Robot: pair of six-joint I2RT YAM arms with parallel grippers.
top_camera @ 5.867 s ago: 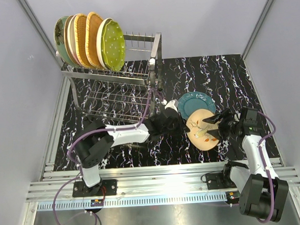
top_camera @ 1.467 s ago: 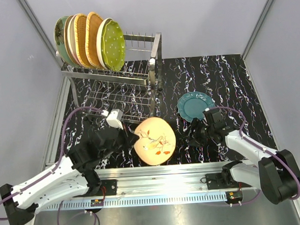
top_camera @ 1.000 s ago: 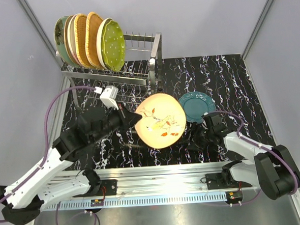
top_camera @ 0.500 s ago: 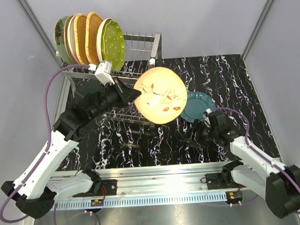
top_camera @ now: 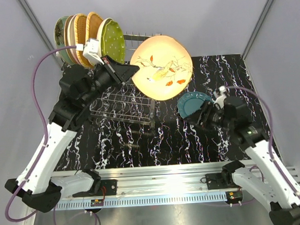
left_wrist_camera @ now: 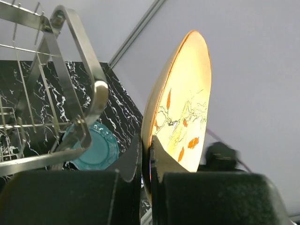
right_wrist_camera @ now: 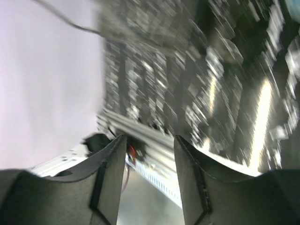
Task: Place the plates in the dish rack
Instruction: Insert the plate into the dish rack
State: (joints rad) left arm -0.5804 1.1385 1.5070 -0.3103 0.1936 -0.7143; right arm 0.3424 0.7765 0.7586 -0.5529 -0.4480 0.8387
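Observation:
My left gripper (top_camera: 131, 71) is shut on the rim of a beige floral plate (top_camera: 161, 67), held high and on edge beside the right end of the dish rack (top_camera: 135, 39). In the left wrist view its fingers (left_wrist_camera: 133, 157) pinch the plate's (left_wrist_camera: 185, 103) lower rim, with the rack's looped end handle (left_wrist_camera: 79, 70) to the left. Several plates (top_camera: 89, 42) stand upright in the rack's top tier at the left. A teal plate (top_camera: 193, 106) lies flat on the table. My right gripper (top_camera: 204, 117) hovers over its near edge, open and empty (right_wrist_camera: 150, 150).
The black marbled table (top_camera: 224, 77) stretches right of the rack. Grey walls close in at the left, back and right. A metal rail (top_camera: 158, 170) runs along the near edge. The rack's lower tier (top_camera: 121, 101) sits under my left arm. The right wrist view is motion-blurred.
My left arm has lifted the floral plate up and back, from mid-table to the rack's top right end. My right arm has risen off the table and its jaws have narrowed a little.

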